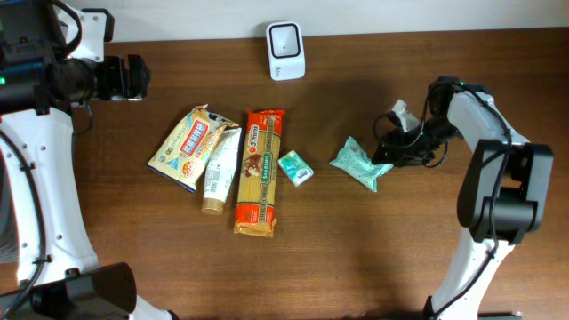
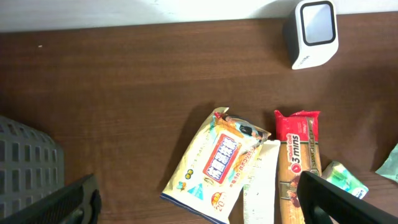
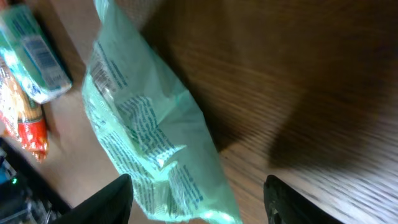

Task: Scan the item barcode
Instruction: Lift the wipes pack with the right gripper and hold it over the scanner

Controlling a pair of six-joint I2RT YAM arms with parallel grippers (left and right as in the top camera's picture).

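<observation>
- The right fingers (image 3: 112, 202) are apart. One end of the teal pouch (image 3: 155, 137) sits between them, but they aren't clamped on it. The pouch lies on the worktop (image 1: 418, 231), to the right of the other goods and well apart from the scanner (image 1: 285, 50) at the back edge.
- I'm guessing the pouch is the item in play, since it's the only thing near that arm. I'd close on a short end or an edge, not across the middle. Soft film crumples, and a creased code probably won't read.
- The wrist view shows print on the pouch, but I can't pick out a barcode. So which face needs to go to the scanner window is anyone's guess. Either way, keep the fingers off the printed panel.
- After that, lift it well clear, carry it up and left, and hold the face square to the window.
- The left fingers (image 2: 336, 199) are wide apart with nothing in them, up at the far left and out of the way.
- A small green pack (image 1: 295, 167) sits near the pouch and is the one most likely to get nudged. Further left are a spaghetti packet (image 1: 260, 173), a tube (image 1: 220, 169) and a snack packet (image 1: 188, 147) touching the tube.
</observation>
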